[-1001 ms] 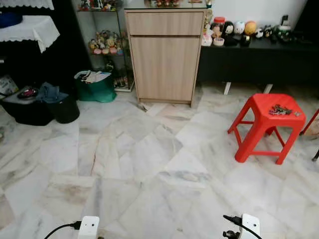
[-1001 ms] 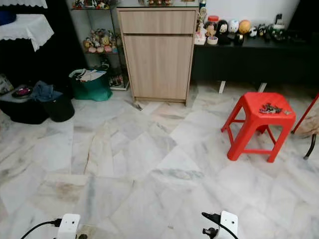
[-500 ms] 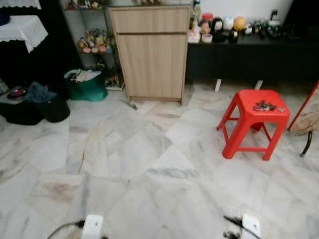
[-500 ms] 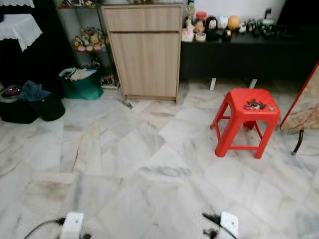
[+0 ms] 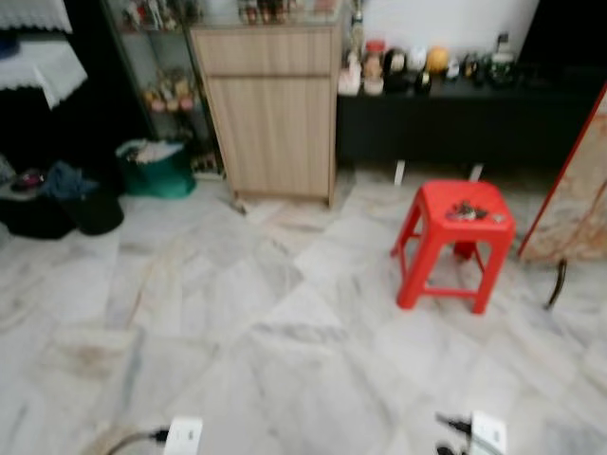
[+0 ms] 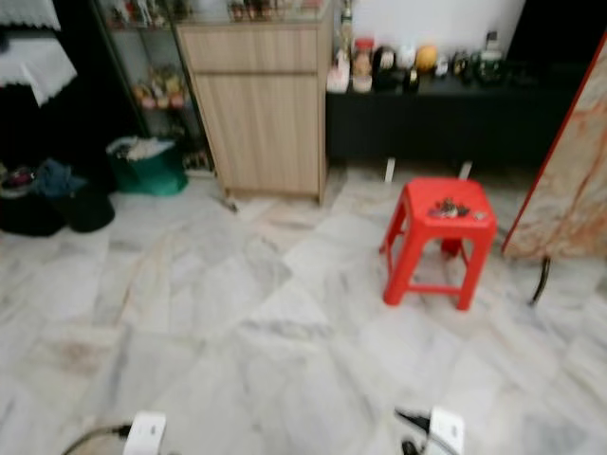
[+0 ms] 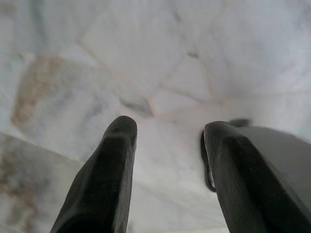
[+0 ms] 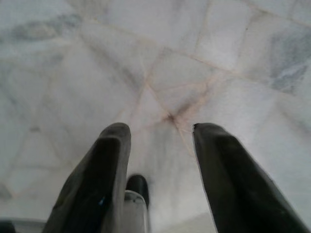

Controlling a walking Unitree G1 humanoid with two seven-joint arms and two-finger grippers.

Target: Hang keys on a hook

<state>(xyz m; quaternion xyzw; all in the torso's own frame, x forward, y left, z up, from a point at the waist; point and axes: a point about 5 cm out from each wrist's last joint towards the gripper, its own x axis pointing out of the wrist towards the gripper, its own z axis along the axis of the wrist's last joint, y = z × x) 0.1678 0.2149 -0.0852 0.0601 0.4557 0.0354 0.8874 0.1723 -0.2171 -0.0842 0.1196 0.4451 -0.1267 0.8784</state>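
Head views, blurred: keys [image 5: 465, 210] lie on a red stool [image 5: 453, 239], far ahead of both low-hanging arms, nearer the right. Wrist views: left gripper [image 7: 167, 138] and right gripper [image 8: 160, 136] spread wide, empty, above marble floor [image 8: 160, 63].

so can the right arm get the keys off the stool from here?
Probably not yet. The keys lie on the red stool, well across the marble floor from the robot. The right gripper hangs low, jaws open, pointing at the floor. Nothing blocks the path; it needs to walk closer.
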